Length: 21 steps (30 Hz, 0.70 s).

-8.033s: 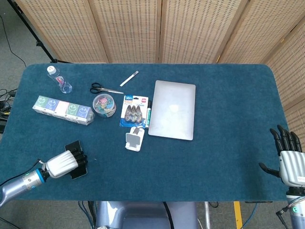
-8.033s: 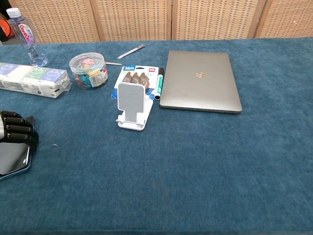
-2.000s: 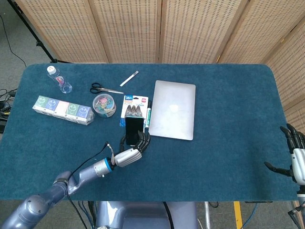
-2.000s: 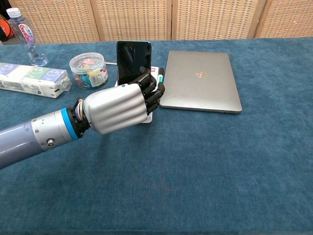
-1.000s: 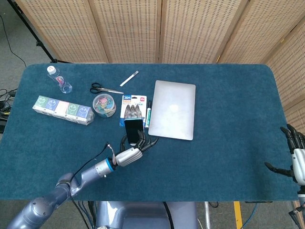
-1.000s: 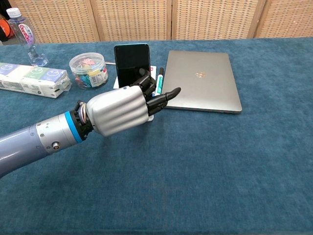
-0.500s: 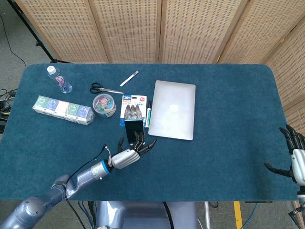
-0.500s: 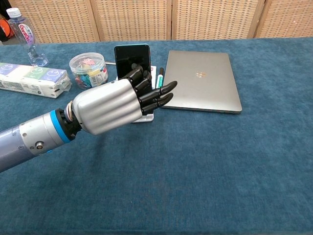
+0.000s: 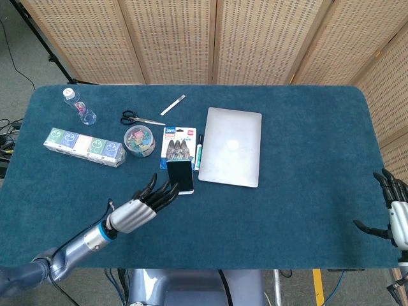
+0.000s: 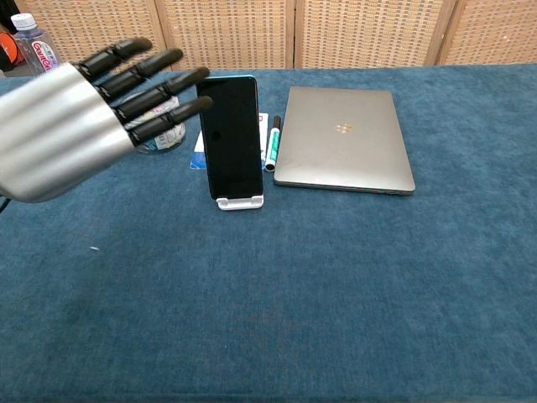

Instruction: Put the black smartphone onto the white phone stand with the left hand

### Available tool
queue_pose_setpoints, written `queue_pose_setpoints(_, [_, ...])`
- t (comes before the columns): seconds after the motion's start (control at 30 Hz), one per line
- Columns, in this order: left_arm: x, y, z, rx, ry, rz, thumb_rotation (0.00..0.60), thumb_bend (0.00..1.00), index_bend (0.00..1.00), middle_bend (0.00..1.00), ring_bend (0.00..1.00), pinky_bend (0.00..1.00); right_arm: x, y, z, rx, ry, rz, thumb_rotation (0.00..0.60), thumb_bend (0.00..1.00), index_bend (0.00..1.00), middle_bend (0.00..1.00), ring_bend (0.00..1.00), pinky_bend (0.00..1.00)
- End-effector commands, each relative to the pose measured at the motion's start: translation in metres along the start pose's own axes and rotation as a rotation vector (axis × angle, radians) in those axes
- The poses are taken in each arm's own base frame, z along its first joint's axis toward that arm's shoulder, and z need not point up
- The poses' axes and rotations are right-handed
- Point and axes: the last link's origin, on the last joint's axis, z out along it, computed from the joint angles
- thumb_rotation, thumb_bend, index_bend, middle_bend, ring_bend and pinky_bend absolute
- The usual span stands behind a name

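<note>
Chest view: phone [image 10: 232, 138] stands upright on white stand [image 10: 239, 201] | left hand [image 10: 75, 126] has let go and pulled back to the left, fingers spread, holding nothing | right hand [image 9: 395, 217] idle at bench [image 9: 306, 204] edge, empty, fingers apart | placement looks done

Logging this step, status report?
Left hand open, clear of phone. Right hand open, idle. Black smartphone upright on white phone stand. Nothing in the way.
</note>
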Motion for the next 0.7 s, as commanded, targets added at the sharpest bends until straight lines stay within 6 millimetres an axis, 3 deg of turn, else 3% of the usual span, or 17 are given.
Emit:
queue_pose_setpoints(0.03, [0.010, -0.039, -0.033, 0.159, -0.023, -0.200, 0.600, 0.00, 0.00, 0.00, 0.00, 0.09, -0.004, -0.004, 0.001, 0.012, -0.009, 0.000, 0.600, 0.00, 0.00, 0.00, 0.00, 0.00])
queue_pose_setpoints(0.17, [0.006, -0.067, -0.051, 0.348, -0.120, -0.430, 0.600, 0.00, 0.00, 0.00, 0.00, 0.05, -0.009, -0.010, 0.001, 0.012, -0.010, -0.013, 0.600, 0.00, 0.00, 0.00, 0.00, 0.00])
queue_pose_setpoints(0.33, [-0.004, -0.092, -0.088, 0.586, -0.263, -0.667, 0.600, 0.00, 0.00, 0.00, 0.00, 0.00, -0.009, -0.011, 0.000, 0.016, -0.009, -0.025, 0.600, 0.00, 0.00, 0.00, 0.00, 0.00])
queue_pose_setpoints(0.47, [-0.008, -0.100, -0.117, 0.743, -0.326, -0.804, 0.600, 0.00, 0.00, 0.00, 0.00, 0.00, -0.010, -0.012, 0.000, 0.019, -0.008, -0.041, 0.600, 0.00, 0.00, 0.00, 0.00, 0.00])
queue_pose_setpoints(0.7, [-0.005, -0.095, -0.158, 0.914, -0.457, -1.005, 0.600, 0.00, 0.00, 0.00, 0.00, 0.00, -0.012, -0.014, -0.002, 0.030, 0.005, -0.079, 0.600, 0.00, 0.00, 0.00, 0.00, 0.00])
